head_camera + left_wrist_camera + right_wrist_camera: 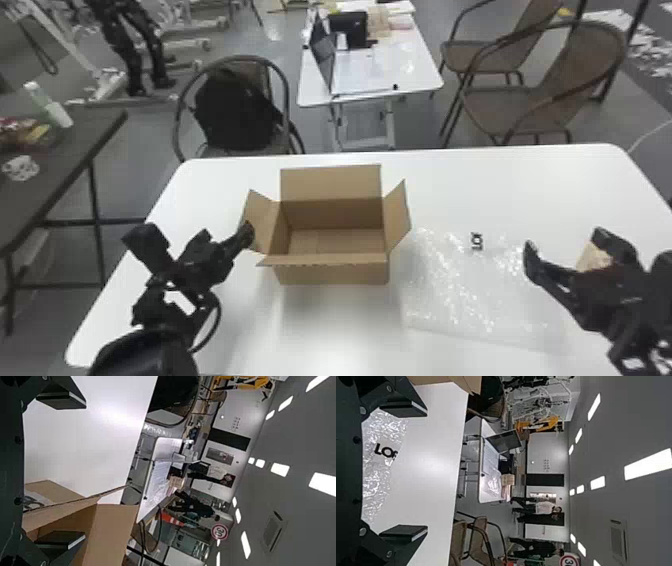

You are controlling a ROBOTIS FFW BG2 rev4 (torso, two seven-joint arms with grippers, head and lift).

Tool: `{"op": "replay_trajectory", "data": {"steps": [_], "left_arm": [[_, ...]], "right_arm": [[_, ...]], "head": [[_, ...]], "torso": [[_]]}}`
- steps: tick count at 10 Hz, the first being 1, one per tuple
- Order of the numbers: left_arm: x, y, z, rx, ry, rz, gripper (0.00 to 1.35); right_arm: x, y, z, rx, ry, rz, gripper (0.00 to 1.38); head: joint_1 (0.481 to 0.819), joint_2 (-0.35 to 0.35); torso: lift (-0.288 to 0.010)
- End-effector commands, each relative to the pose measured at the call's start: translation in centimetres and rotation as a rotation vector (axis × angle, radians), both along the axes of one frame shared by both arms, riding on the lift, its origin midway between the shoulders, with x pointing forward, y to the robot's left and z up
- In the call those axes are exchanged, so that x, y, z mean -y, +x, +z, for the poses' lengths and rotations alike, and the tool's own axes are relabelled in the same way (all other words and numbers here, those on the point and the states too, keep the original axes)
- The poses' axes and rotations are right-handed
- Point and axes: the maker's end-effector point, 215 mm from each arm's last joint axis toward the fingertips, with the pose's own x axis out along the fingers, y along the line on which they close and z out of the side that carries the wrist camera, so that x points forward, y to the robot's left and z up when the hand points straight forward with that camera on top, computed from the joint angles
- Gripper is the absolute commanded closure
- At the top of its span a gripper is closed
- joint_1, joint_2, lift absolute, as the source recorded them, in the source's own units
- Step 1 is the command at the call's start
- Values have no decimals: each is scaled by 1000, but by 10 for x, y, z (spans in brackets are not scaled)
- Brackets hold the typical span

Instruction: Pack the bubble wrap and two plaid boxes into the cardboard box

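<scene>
Head view: box, long axis crosswise

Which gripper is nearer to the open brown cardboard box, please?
Left. The left gripper is right beside the box's left flap, while the right gripper is well off to the box's right, by the right side of the clear plastic bubble wrap.

On the bench before me, the cardboard box stands near the middle. The bubble wrap lies flat just to its right, between the box and my right end effector. My left end effector is to the box's left, near its left flap. Behind the bench, left to right: a chair holding a bag, a smaller table with a laptop on it, two more chairs. Another table stands at far left.
</scene>
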Motion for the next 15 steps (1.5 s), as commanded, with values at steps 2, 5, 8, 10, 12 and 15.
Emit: {"op": "replay_trajectory", "data": {"steps": [2, 5, 8, 10, 12, 15], "left_arm": [[2, 1, -4, -11, -12, -5, 145], [6, 3, -4, -9, -27, -19, 1134], [13, 4, -6, -18, -39, -31, 1213], [13, 4, -5, -14, -44, -30, 1213], [12, 3, -3, -4, -46, -26, 1213], [13, 2, -3, 1, -48, -22, 1213]], "right_arm": [[0, 0, -1, -3, 0, 1, 248], [-1, 0, -3, -9, 0, 4, 248], [-1, -1, -4, -11, 2, 4, 248], [1, -2, -11, -32, 1, -10, 248], [5, -2, -24, -79, -6, -27, 248], [3, 13, -50, -204, -3, -36, 279]], "head": [[695, 190], [695, 187], [695, 181], [695, 177], [695, 176], [695, 171]], "torso": [[-71], [-71], [-71], [-71], [-71], [-71]]}}
